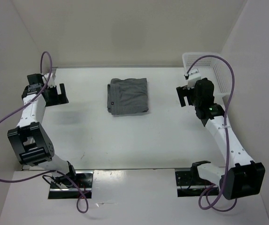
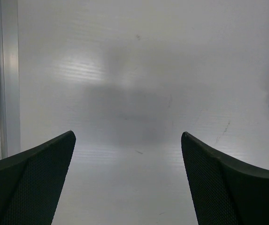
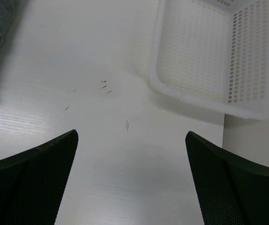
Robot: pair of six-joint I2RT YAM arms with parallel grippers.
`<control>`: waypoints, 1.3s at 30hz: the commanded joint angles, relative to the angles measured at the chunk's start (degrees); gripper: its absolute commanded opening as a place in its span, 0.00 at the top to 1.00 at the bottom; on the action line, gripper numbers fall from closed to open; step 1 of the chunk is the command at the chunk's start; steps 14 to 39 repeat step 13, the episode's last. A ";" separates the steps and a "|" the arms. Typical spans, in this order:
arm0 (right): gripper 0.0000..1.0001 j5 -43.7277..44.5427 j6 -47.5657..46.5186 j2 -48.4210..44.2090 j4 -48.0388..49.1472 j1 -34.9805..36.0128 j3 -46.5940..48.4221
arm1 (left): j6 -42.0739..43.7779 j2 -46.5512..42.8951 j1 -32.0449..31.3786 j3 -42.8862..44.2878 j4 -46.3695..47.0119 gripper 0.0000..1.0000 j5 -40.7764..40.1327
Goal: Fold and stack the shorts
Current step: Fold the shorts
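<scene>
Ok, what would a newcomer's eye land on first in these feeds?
The grey shorts, folded into a compact rectangle at the far middle of the white table, with nothing touching them. Next, the left gripper and right gripper, both open, standing off to either side of the shorts, and the white mesh basket in the far right corner.

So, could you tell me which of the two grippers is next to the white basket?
The right gripper: it hovers beside the white basket, which shows in its wrist view. The left gripper is across the table, beyond the shorts.
</scene>
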 commanded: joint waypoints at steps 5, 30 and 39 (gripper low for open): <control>0.00 1.90 3.21 -7.83 0.00 -1.18 -6.91 | -0.84 -3.00 5.12 -4.75 -2.81 0.00 4.90; 0.00 -2.15 3.64 -18.20 0.87 -5.56 -16.40 | -0.84 -8.54 5.13 -7.93 -4.39 0.00 5.43; 0.00 -2.15 3.64 -18.20 0.87 -5.56 -16.40 | -0.84 -8.54 5.13 -7.93 -4.39 0.00 5.43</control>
